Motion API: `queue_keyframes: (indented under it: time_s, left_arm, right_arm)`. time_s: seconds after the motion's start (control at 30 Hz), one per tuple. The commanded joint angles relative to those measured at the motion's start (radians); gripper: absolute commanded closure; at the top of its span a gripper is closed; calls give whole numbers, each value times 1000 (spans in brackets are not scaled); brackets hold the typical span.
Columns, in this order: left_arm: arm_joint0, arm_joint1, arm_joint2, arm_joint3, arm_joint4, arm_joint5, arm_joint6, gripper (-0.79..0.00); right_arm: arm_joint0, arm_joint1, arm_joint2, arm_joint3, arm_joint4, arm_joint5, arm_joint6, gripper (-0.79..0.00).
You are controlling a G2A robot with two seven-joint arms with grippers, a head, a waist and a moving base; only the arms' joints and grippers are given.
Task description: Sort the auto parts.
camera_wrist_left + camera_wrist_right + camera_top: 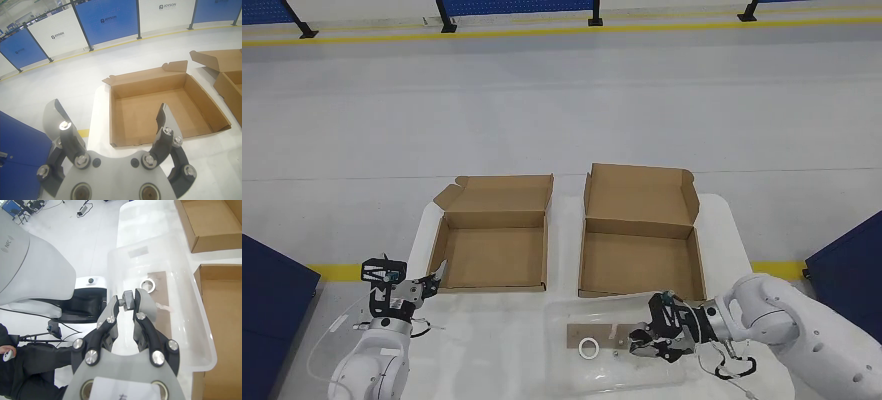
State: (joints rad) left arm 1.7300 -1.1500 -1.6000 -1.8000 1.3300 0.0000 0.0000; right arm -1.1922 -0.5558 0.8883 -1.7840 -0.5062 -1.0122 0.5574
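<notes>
My right gripper (pixel 127 303) (pixel 640 340) hangs over the clear plastic tray (pixel 204 321) (pixel 562 310), shut on a small grey metal bolt-like part (pixel 128 302). A white-silver ring (pixel 148 285) (pixel 589 348) lies in the tray on a brown card (pixel 162 306) (pixel 587 333), just beyond the held part. My left gripper (pixel 111 113) (pixel 432 279) stands open and holds nothing at the table's left edge, beside the near left corner of the left cardboard box (pixel 166 106) (pixel 492 255). The right cardboard box (pixel 640 262) (pixel 223 321) sits behind the tray.
Both boxes have their lids folded back and nothing inside. A blue partition (pixel 267 300) stands left of the table and another (pixel 852 270) at the right. The white table (pixel 492 330) has bare room between my left gripper and the tray.
</notes>
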Motion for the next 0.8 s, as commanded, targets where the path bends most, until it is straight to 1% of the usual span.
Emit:
queue_keyframes:
  time_s: [0.0,0.1,0.17,0.23,0.33,0.5,0.67,0.77]
  left_arm:
    - [0,0,0,0,0,0,0,-785]
    - [0,0,0,0,0,0,0,-785]
    - [0,0,0,0,0,0,0,-785]
    - [0,0,0,0,0,0,0,-785]
    - [0,0,0,0,0,0,0,-785]
    - [0,0,0,0,0,0,0,-785]
    - [0,0,0,0,0,0,0,-785]
    - [0,0,0,0,0,0,0,-785]
  right_arm:
    - [0,0,0,0,-1,0,1,0]
    - [0,0,0,0,-1,0,1,0]
    - [-11,-4,-11,-8,-7,25,-2,0]
    - [-17,-8,-23,9,29,21,-12,0]
    - [-11,-13,-49,47,145,0,-19,0]
    - [24,-16,-100,75,366,0,18,0]
    - [57,-21,-139,96,596,0,92,0]
    - [69,-28,-142,109,741,0,160,0]
